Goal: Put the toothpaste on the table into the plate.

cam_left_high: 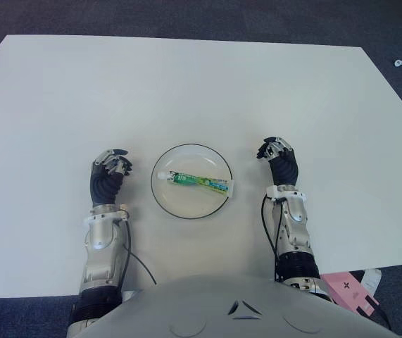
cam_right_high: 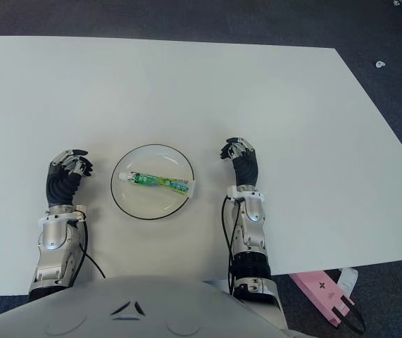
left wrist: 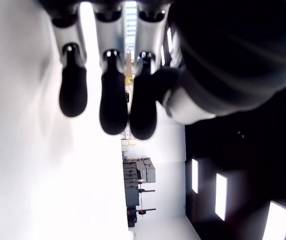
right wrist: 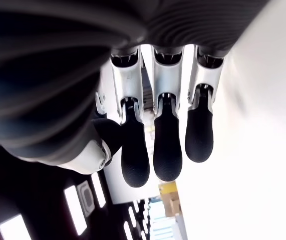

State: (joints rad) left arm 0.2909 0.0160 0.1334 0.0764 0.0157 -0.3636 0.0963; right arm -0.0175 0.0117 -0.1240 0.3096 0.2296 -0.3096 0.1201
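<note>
- Just left of the plate, the left hand [cam_left_high: 111,163] shows over the white table [cam_left_high: 201,91], fingers [left wrist: 113,102] loosely curved and nothing between them, so it's relaxed and empty.
- Over on the other side, the right hand [cam_left_high: 277,151] shows just right of the plate, same deal: its fingers [right wrist: 167,145] hang in a loose curl with nothing in them.
- Both hands are clear of the plate, not touching its rim.
- Between the two hands sits the plate [cam_left_high: 169,204], round, pale, with a thin dark rim, near the robot's edge of the table.
- Toothpaste [cam_left_high: 199,181] is already lying inside the plate: a small green and white tube, flat on its side, running across the dish with the white cap toward the robot's left and the flat crimped end reaching the right rim.
- Can't tell if that crimped end pokes over the rim a bit.
- Off the table's near right corner, a pink thing [cam_left_high: 352,290] shows down by the dark carpet floor [cam_left_high: 398,42].
</note>
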